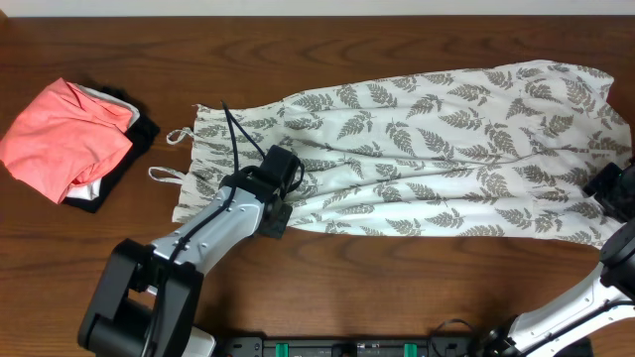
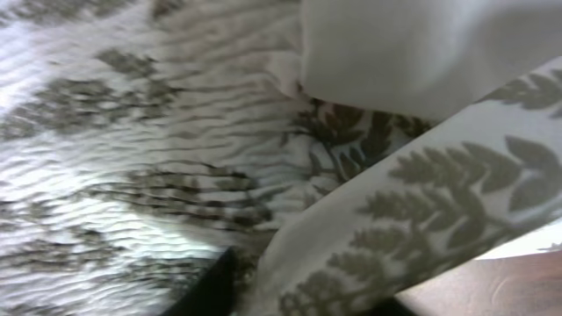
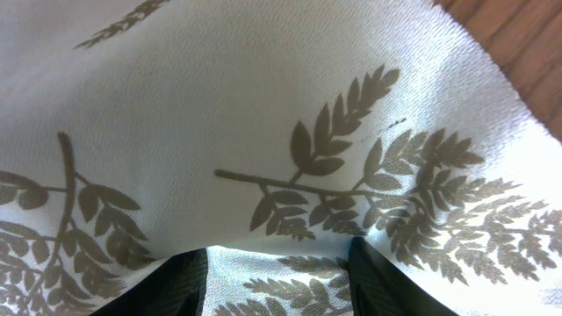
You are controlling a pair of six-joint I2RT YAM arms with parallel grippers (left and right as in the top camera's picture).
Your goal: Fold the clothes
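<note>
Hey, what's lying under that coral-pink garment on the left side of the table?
A black garment pokes out beneath the coral-pink garment, with a white-grey edge between them. The pink cloth covers the rest, so its shape is hidden.

Left arm (image 1: pixel 203 233) reaches from the base at bottom left, up and to the right, stretched out low. Left gripper (image 1: pixel 283 193) is at its far end, tipped downward. In the wrist view two dark fingers show at the bottom edge, with cloth between them. Right arm (image 1: pixel 605 288) rises along the right edge, with the right gripper (image 1: pixel 615 188) held low. Its two dark fingers (image 3: pixel 171 285) are clearly apart.
</note>
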